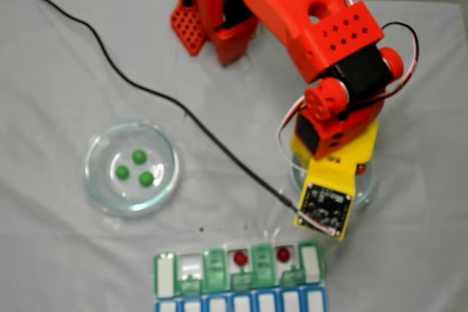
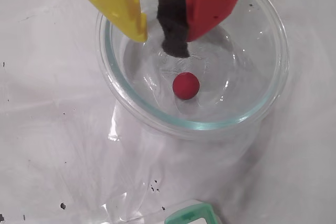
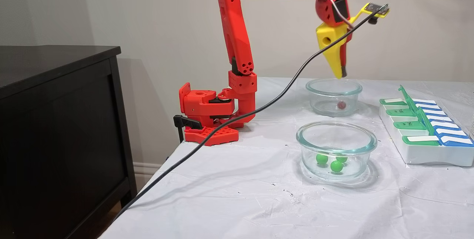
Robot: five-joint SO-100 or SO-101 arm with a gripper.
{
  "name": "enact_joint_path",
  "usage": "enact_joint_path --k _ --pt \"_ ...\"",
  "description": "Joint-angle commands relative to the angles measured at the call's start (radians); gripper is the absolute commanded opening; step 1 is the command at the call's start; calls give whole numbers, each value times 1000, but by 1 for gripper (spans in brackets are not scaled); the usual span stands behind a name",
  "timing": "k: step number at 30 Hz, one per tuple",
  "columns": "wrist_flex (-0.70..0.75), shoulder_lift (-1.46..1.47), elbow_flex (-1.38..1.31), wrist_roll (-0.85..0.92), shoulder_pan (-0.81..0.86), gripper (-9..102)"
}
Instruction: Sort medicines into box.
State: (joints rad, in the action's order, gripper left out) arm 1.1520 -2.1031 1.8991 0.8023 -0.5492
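Glass catches the light in two round clear dishes standing on a wrinkled white cloth (image 3: 240, 202) that covers the table. One dish (image 2: 273, 85) holds a single glossy red ball (image 2: 186, 85) resting on its smooth bottom; the same ball shows as a small dark red dot (image 3: 341, 104) through the wall in a fixed view. Above this dish hangs the gripper (image 2: 165, 38), its tips just over the rim and clear of the ball. One finger is a tapering yellow plastic wedge (image 2: 113, 1), the other a red plastic blade (image 2: 215, 1) with a dark fuzzy pad along its inner face. They stand a little apart with nothing between them.

The other dish (image 1: 95, 180), well apart from the first, holds three bright green balls (image 1: 137, 157) clustered near its middle.

Near both dishes lies the box (image 1: 241, 272), a rectangular pill organizer with a white body, a row of translucent green lids and a blue row beside it. Three compartments in the green row stand uncovered, and two of them hold one red ball (image 1: 240, 258) each. Several green lids (image 3: 407, 102) tilt upward in a fixed view.

The arm (image 3: 237, 35) is matte red plastic, blocky, dotted with holes. A black cable (image 1: 146, 93) trails across the cloth.
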Motion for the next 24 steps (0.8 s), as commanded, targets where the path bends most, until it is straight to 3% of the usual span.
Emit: enact_joint_path --k 1,24 --pt "-67 -71 -5 41 -11 13" --pt "-256 44 143 91 -63 17"
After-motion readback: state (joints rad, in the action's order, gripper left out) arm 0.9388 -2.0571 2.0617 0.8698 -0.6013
